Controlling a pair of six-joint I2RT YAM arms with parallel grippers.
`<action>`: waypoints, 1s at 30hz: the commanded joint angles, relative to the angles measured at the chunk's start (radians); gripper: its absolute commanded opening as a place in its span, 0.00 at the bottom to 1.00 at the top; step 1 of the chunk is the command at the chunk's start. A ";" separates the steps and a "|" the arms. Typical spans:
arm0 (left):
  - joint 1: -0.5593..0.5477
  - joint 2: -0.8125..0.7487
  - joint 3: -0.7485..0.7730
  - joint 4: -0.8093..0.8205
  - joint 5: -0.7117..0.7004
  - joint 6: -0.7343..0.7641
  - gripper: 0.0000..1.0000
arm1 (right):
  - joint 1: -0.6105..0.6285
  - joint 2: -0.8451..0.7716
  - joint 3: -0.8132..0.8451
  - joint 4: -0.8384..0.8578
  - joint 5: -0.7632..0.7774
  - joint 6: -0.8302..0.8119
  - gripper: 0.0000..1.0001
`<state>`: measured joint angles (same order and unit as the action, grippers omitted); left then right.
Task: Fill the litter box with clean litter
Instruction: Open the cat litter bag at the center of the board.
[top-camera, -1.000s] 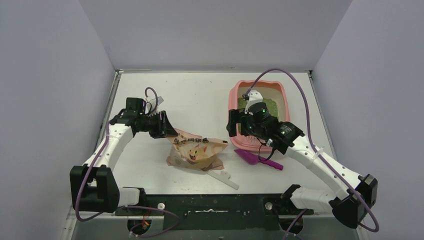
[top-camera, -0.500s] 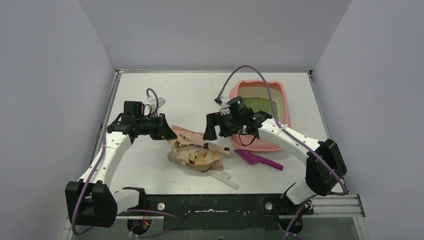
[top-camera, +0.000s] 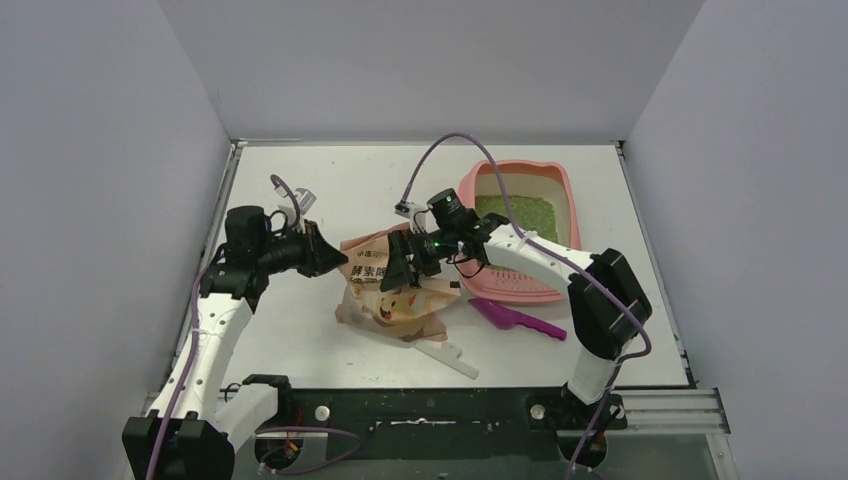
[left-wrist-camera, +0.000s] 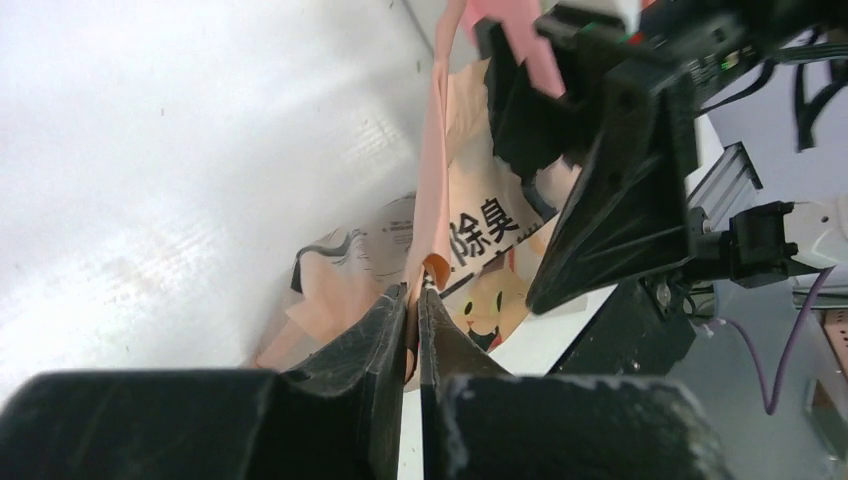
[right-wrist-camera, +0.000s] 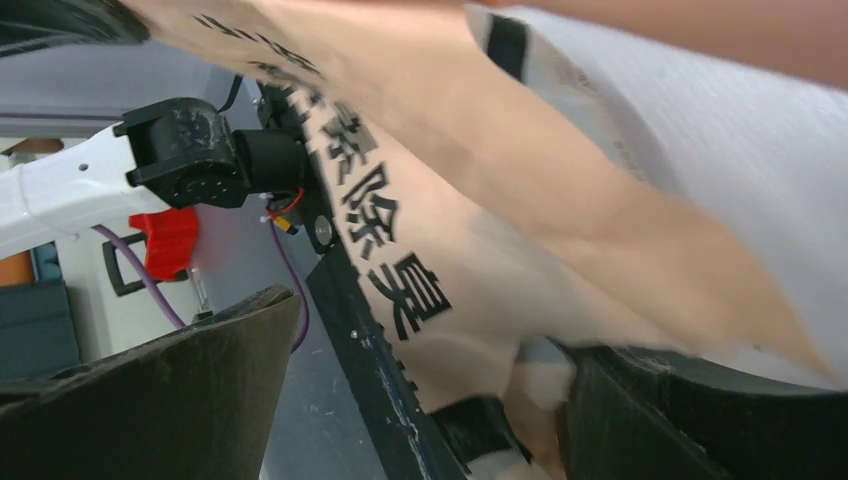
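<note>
A: Box (top-camera: 571, 205) at far right, litter (top-camera: 520, 212) just a thin bed inside. Changed since last entry?

B: Bag (top-camera: 400, 305) edge raised. Left fingers (left-wrist-camera: 370, 330) newly clenched on it. Right fingers (right-wrist-camera: 180, 400) moved off box, spread around bag. Likely pour next.

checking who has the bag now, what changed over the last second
The left tool closed on the upper edge of the litter bag and lifted it. The right tool swung left from above the litter box to the bag, and its jaws now stand open on either side of the bag's top. The litter box, the litter in it and the magenta scoop stayed put.
</note>
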<state>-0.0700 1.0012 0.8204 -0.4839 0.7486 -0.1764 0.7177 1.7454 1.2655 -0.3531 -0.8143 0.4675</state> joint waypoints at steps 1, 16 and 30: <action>0.010 -0.049 0.006 0.225 0.127 -0.004 0.00 | 0.014 0.002 0.060 0.101 -0.094 0.038 0.86; 0.017 -0.103 -0.036 0.221 0.062 0.003 0.00 | 0.023 0.044 0.151 0.118 -0.038 0.048 0.00; 0.243 -0.186 0.062 0.038 -0.002 0.088 0.31 | 0.195 -0.020 0.283 0.180 0.433 -0.204 0.00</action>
<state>0.1730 0.8440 0.7826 -0.4187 0.7250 -0.1417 0.8791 1.8290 1.4986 -0.3393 -0.4755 0.3840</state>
